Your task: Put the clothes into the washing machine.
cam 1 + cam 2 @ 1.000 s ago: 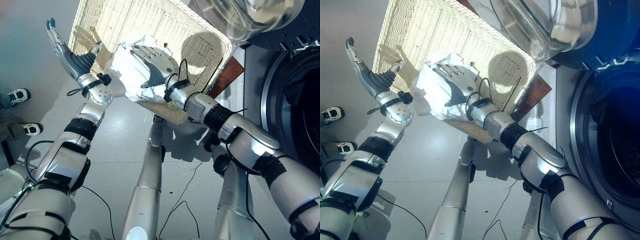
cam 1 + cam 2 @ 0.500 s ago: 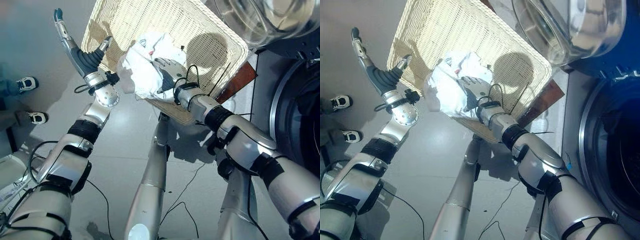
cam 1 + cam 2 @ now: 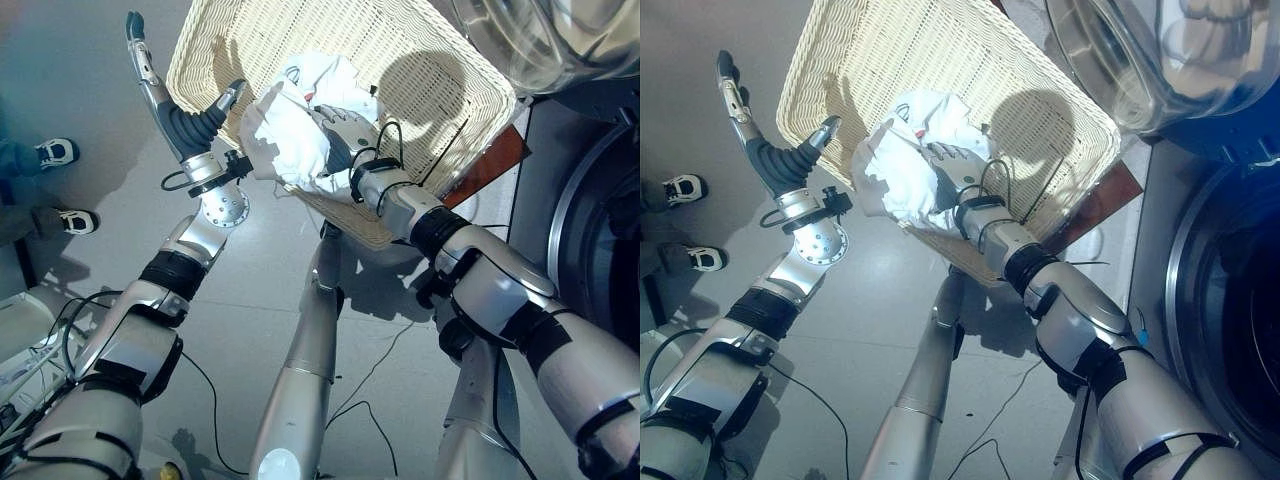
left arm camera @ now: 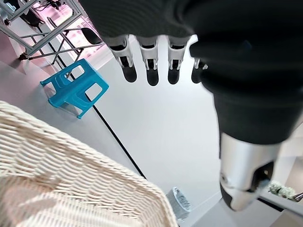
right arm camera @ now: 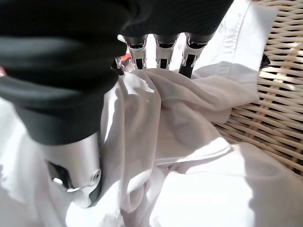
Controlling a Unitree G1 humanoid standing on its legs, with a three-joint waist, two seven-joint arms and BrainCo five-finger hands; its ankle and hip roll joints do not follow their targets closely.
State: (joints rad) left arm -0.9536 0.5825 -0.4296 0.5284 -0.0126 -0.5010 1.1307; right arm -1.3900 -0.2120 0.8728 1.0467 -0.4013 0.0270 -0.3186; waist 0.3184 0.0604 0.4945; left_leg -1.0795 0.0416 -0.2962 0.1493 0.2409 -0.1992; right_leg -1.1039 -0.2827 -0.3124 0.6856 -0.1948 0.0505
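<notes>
Grey floor, far left: a person's white-and-dark shoes stand at the edge, well apart from your work.

Left hand: raised just beside the basket's near-left rim, fingers straight and released, thumb apart, holding nothing. Its wrist view looks past those fingers to a blue plastic stool across the room.

Cream woven wicker laundry basket: wide and shallow, sitting on a table top beside the machine.

White crumpled cotton garment: bunched at the basket's near rim, partly inside. This is the load you can see; whether more lies under it cannot be told.

Right hand: buried in the white cloth, fingers open in the folds and not yet grasping it, as the right wrist view confirms.

Clear round washing-machine door: swung open above the basket's far-right corner.

Dark drum opening, far right: nothing visible inside.

Status, as a judgement: you have no grasp yet. Lifting clear of the basket, carrying rightward to the drum and letting go all remain.
</notes>
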